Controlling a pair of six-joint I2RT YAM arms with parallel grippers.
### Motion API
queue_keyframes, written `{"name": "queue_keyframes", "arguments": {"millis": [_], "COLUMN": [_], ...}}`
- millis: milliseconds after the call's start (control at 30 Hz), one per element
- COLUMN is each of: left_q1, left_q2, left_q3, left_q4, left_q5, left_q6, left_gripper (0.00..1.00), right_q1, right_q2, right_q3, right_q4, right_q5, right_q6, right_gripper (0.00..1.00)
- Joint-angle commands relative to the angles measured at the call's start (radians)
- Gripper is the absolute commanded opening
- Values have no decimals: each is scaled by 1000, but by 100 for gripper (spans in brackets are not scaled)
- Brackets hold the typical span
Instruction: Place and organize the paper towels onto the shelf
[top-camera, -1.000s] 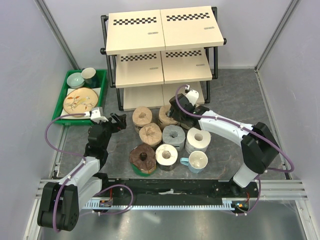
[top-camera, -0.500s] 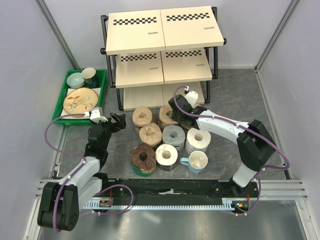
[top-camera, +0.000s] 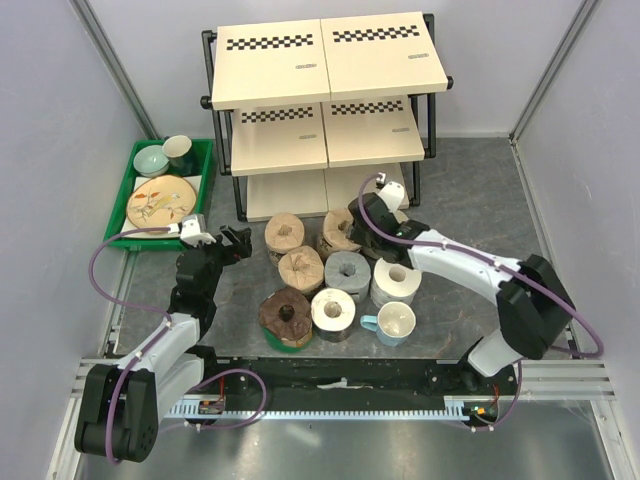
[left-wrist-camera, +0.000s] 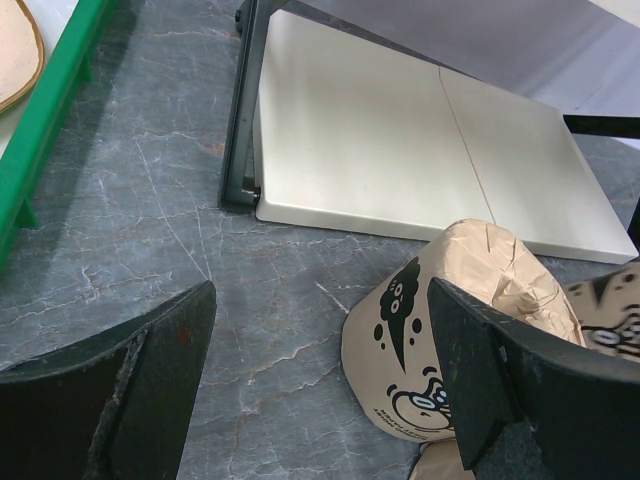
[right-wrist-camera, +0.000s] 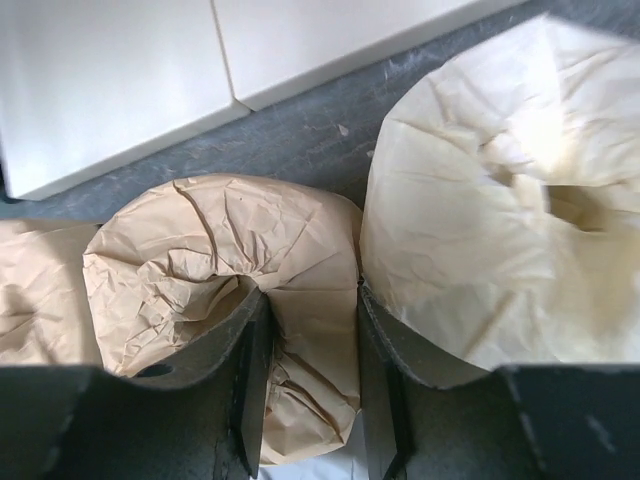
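Observation:
Several paper towels stand on the table in front of the shelf (top-camera: 300, 70). My right gripper (top-camera: 358, 222) is shut on the wall of a tan roll (top-camera: 335, 235). In the right wrist view (right-wrist-camera: 310, 380) one finger sits in this roll's (right-wrist-camera: 210, 270) core and the other is wedged against a cream roll (right-wrist-camera: 480, 220). My left gripper (top-camera: 236, 240) is open and empty, left of another tan roll (top-camera: 285, 232). In the left wrist view (left-wrist-camera: 320, 380) that printed roll (left-wrist-camera: 420, 320) lies by the right finger. Tan (top-camera: 300, 267), grey (top-camera: 347, 270), white (top-camera: 396, 280), dark brown (top-camera: 286, 315) and cream (top-camera: 333, 310) rolls stand nearer.
A green tray (top-camera: 205, 165) of dishes stands left of the shelf, its rim in the left wrist view (left-wrist-camera: 50, 130). A light blue mug (top-camera: 396, 322) stands by the white roll. The shelf's bottom board (left-wrist-camera: 400, 140) lies just behind the rolls. Grey walls close both sides.
My right gripper has shifted slightly right at the tan roll and its elbow has swung outward to the right. The left arm and the other rolls have not moved.

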Motion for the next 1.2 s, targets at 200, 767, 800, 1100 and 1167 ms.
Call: {"name": "queue_keyframes", "arguments": {"millis": [200,767,800,1100,1167], "left_q1": [-1,0,-1,0,0], "left_q2": [-11,-11,-11,-12,-17], "left_q3": [-7,-8,-10,-11,-13], "left_q4": [50,51,50,51,51], "left_q5": [-14,-22,-23,-27,-27], "left_q6": [0,-5,-5,-8,-7], "left_gripper": [93,93,93,93,93], "right_q1": [0,158,177,224,233], "right_q2": [-238,-122,-96,42,80], "right_q3": [27,378,395,512,552], "right_q4": [142,133,134,239,253], "right_q5": [-24,51,62,148,168], "right_q6": [-145,-364,-377,-470,-514], "right_gripper": [34,32,32,32,32]}}
